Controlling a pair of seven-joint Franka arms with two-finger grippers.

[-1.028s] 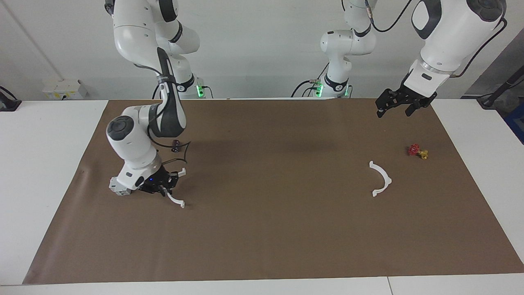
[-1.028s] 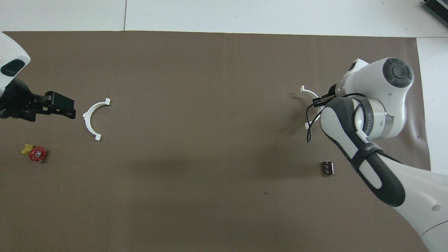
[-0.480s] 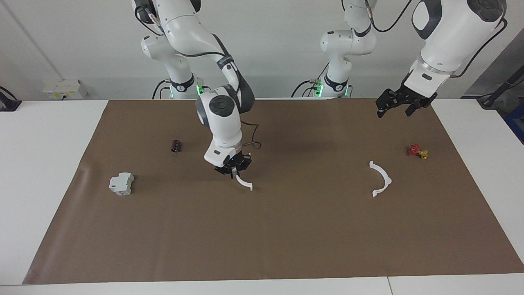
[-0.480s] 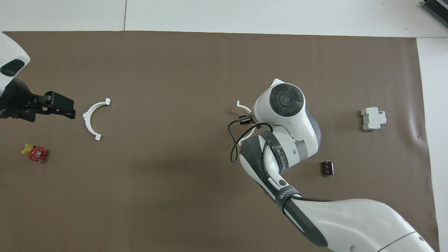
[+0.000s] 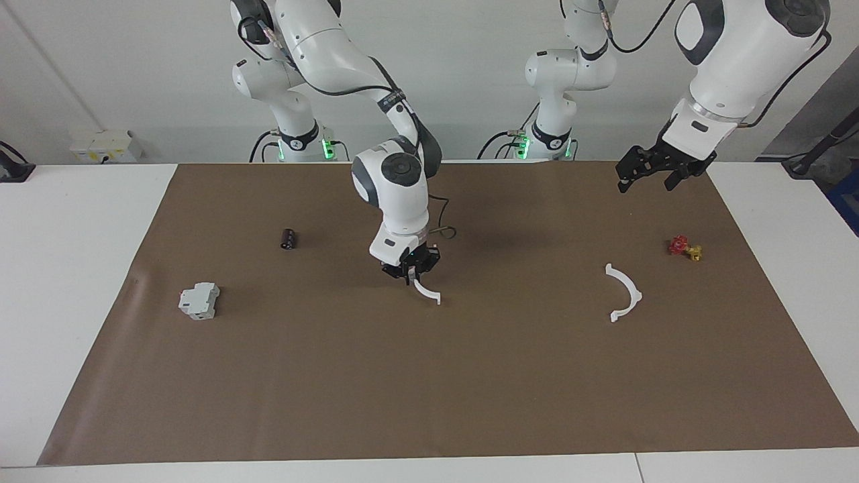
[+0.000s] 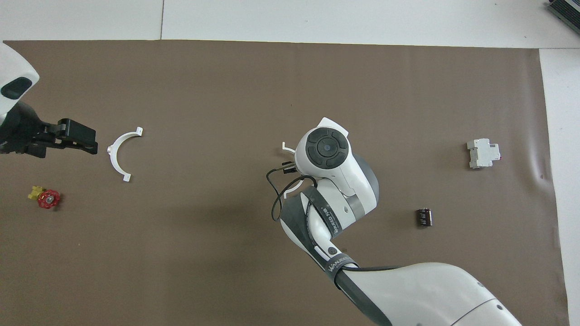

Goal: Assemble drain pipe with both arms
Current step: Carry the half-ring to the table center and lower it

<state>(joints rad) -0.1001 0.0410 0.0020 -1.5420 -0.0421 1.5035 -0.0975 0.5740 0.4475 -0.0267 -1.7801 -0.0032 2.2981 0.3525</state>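
On brown mat [image 5: 429, 389]: grey-white block [image 5: 199, 300], black cylinder [image 5: 288, 239], red-yellow valve [image 5: 684, 248].
Right gripper [image 5: 409, 275]: clamped on half-ring [image 5: 427, 292], over mat centre.
Left gripper [image 5: 647, 173]: fingers apart, waits near valve.
2nd half-ring [image 5: 624, 293]: flat, beside valve.
Room: white table [image 5: 74, 268], white wall.

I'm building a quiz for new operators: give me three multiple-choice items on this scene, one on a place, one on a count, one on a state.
1. Where does the free half-ring lie?
A. beside the grey-white block
B. toward the left arm's end of the mat, near the red-and-yellow valve
C. on the bare table

2. How many white half-rings show?
A. one
B. two
C. three

3. What is the right gripper doing?
A. holding a half-ring over mid-mat
B. hanging open and bare
C. gripping the valve

Key: 1 B, it lies near the valve. 2 B, one lies free, one is held. 3 A, its fingertips pinch the piece's middle.
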